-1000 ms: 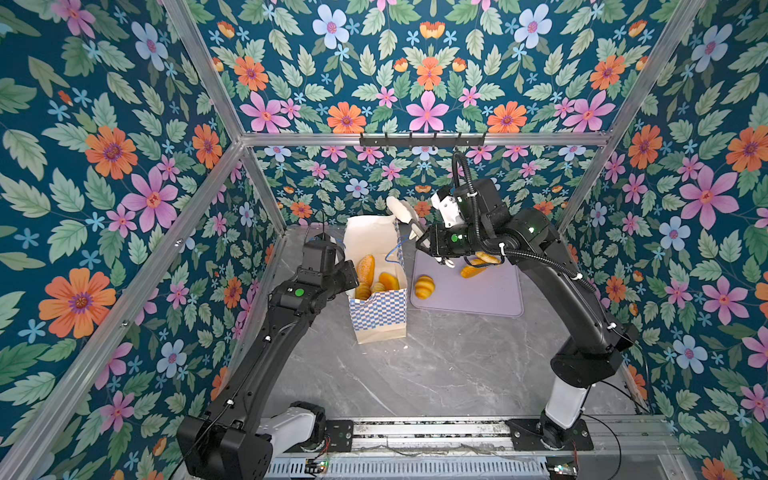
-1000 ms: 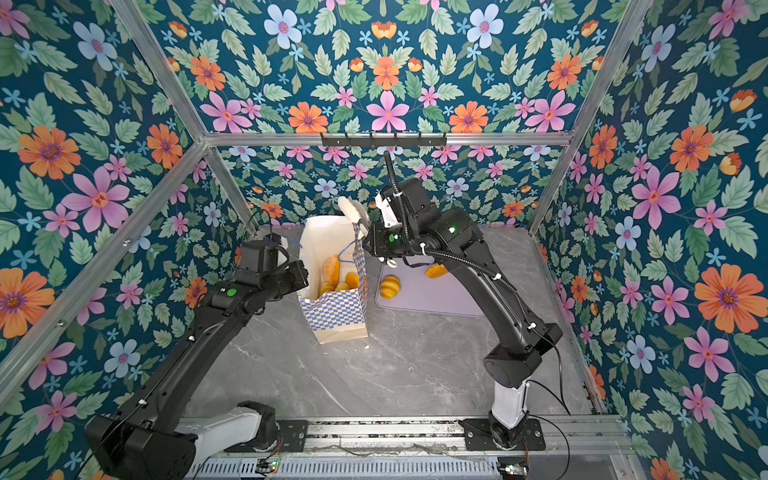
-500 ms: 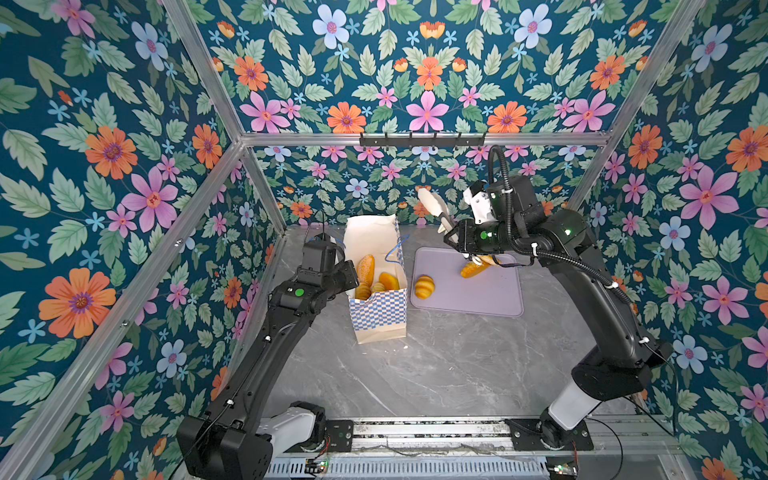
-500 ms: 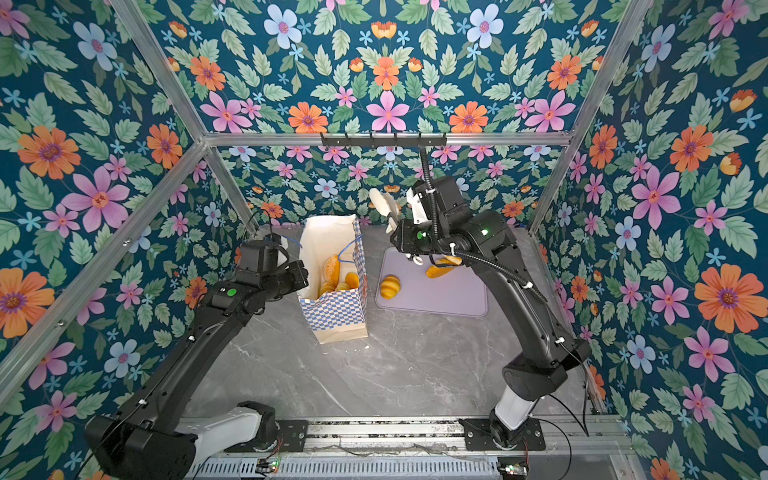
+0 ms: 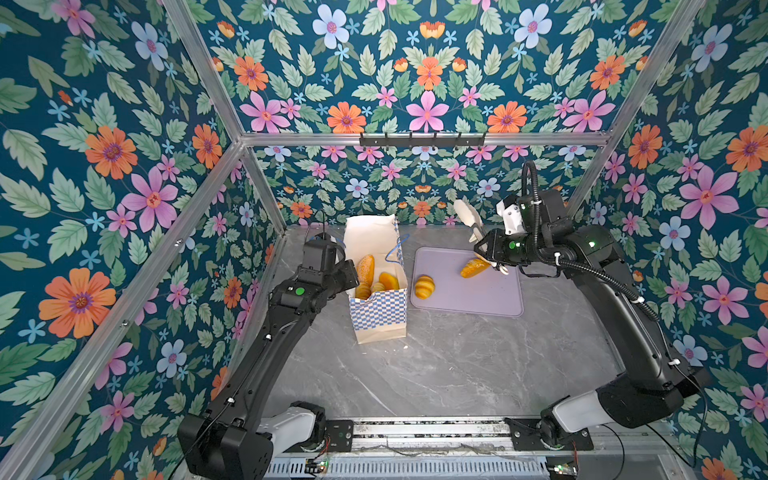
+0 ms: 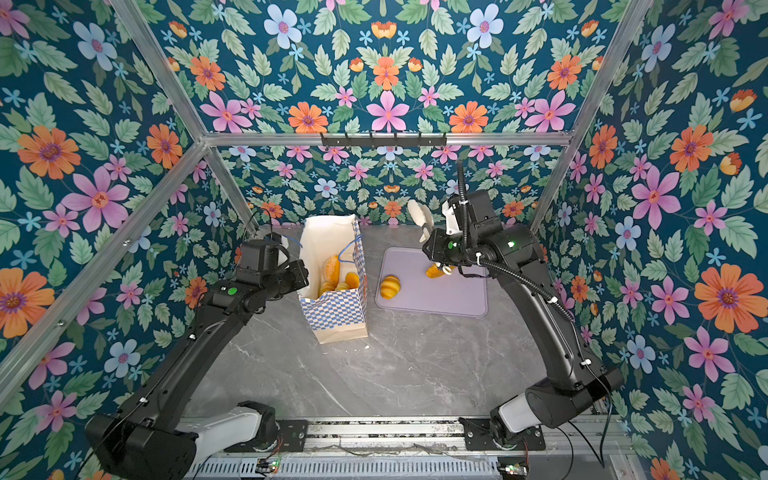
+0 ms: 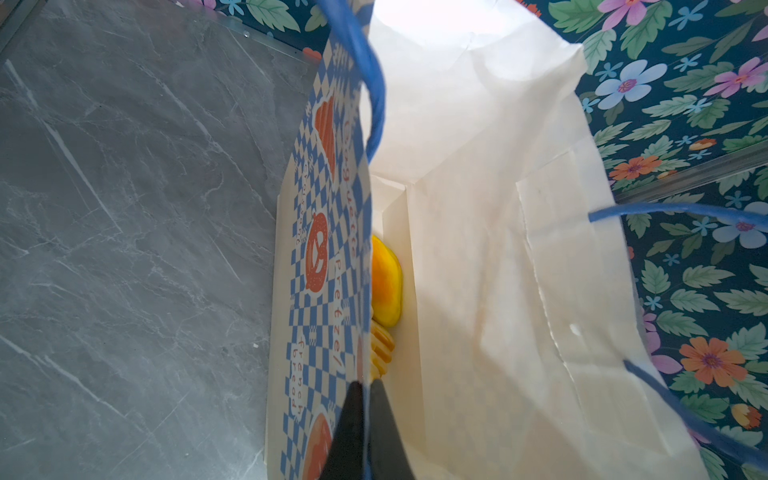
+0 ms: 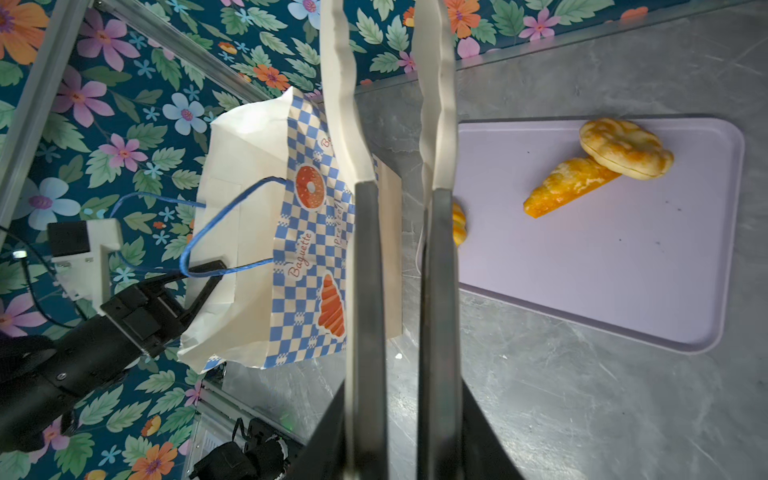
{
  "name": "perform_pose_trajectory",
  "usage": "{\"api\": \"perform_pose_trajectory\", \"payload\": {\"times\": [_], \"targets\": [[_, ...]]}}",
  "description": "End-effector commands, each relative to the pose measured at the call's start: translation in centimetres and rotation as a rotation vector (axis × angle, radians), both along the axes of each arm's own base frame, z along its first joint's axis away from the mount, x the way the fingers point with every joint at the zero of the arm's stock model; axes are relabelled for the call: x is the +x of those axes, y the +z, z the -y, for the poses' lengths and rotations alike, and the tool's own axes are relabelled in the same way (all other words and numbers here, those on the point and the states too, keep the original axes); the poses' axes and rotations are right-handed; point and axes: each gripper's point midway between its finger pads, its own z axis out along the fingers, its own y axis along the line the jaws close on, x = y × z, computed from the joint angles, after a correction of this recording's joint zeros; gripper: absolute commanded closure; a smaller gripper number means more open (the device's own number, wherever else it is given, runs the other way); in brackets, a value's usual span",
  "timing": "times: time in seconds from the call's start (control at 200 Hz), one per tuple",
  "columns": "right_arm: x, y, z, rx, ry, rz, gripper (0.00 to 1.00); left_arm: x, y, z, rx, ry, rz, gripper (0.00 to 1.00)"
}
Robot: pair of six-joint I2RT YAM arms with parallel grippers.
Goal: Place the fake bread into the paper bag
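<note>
3 pieces of fake bread (image 8: 569,185) lie on the lilac tray (image 8: 623,270) in the right wrist view. A flat lobed pastry (image 8: 625,147) rests on the end of a wedge-shaped long loaf (image 8: 544,199). A ridged croissant (image 8: 459,224) is half hidden behind the tongs (image 8: 432,104).

Both top views show only 2 of these plainly. The croissant is at the tray's 9 o'clock edge and the long loaf lies toward 12 o'clock, its far end covered by the right gripper (image 5: 482,248).

The paper bag (image 5: 378,311) stands upright on the grey bench (image 5: 436,365), just beside the tray at its 9 o'clock, with its mouth open. It is cream, with a blue-and-white checkered band and thin blue cord handles. From above, about 4 glossy golden pieces show inside, 1 of them a long seeded loaf leaning on the wall. The left wrist view finds only 2, a smooth yellow bun and a ridged piece, low against the checkered wall. That view also shows the orange printing, "Pretzel" and "french bread".

The left gripper (image 7: 366,384) is pinched flat on the rim of the bag's 9 o'clock wall. The right gripper clamps the tongs by their metal arms. The white tips are a narrow gap apart with nothing between them, and they are raised off the tray, pointing toward 11 o'clock.
</note>
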Motion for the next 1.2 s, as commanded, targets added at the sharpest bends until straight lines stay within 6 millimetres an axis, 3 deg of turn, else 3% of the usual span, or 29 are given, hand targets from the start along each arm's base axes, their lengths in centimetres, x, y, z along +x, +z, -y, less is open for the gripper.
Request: {"api": "perform_pose_trajectory", "payload": {"times": [0.0,0.33,0.62,0.885,1.2], "targets": [[0.7,-0.3,0.7,0.034,-0.018,0.016,0.66,0.2,0.3,0.0,0.002,0.001,0.010,0.95],[1.5,-5.2,4.6,0.022,-0.119,-0.080,0.66,0.4,0.2,0.2,0.000,-0.004,0.007,0.95],[1.7,-9.3,8.3,-0.188,-0.206,-0.154,0.66,0.4,0.1,0.2,0.000,-0.006,0.005,0.95],[2.5,-12.6,9.5,-0.302,-0.205,-0.234,0.66,0.3,-0.1,0.3,-0.002,-0.012,0.005,0.95],[4.1,-14.9,10.2,-0.425,-0.169,-0.302,0.66,0.1,-0.4,0.2,0.001,-0.013,0.001,0.95]]}}
